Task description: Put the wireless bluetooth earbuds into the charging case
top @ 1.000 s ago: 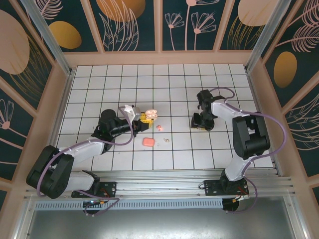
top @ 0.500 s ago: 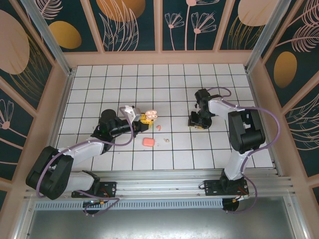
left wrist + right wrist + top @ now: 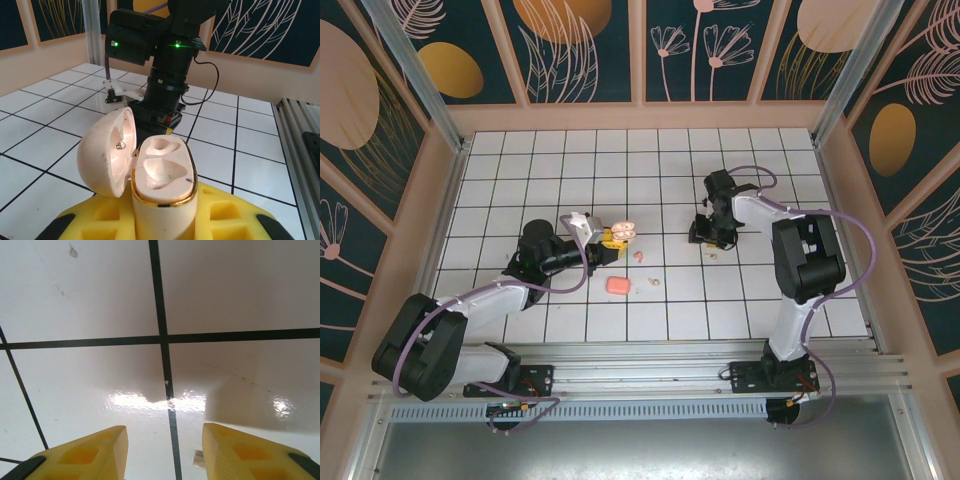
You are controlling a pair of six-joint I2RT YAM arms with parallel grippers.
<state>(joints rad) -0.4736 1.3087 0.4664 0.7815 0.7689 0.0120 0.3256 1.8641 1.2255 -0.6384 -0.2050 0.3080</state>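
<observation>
Top external view, and you've got the white tiled desk (image 3: pixel 660 170) with both arms reaching in over it. Your left arm (image 3: pixel 480 300) runs in from the near left corner. Your right arm (image 3: pixel 807 262) folds back from the near right, its wrist pointing down at the tiles right of centre.

Left jaws are pinching the charging case (image 3: pixel 623 232). On the left wrist camera you see its beige body seated between the yellow fingers (image 3: pixel 205 200), gold rim up, lid swung open to the left, both wells empty. Beyond it on that camera stands the right arm's black wrist, two green lights lit.

Right jaws are spread. On the right wrist camera there's nothing between the two yellow fingers (image 3: pixel 112 440) but tile, grid lines and a small beige piece by the right finger's inner edge.

Nearer you than the held case, a closed salmon case (image 3: pixel 617 285) lies flat on the desk.

Now the small stuff: a pink earbud (image 3: pixel 640 256) lies on the tiles just right of the open case and a little nearer you, apart from it, and a paler earbud (image 3: pixel 654 282) sits just right of the salmon case. One more tiny pale speck (image 3: pixel 713 254) lies near the right jaws — too small to say what it is.
</observation>
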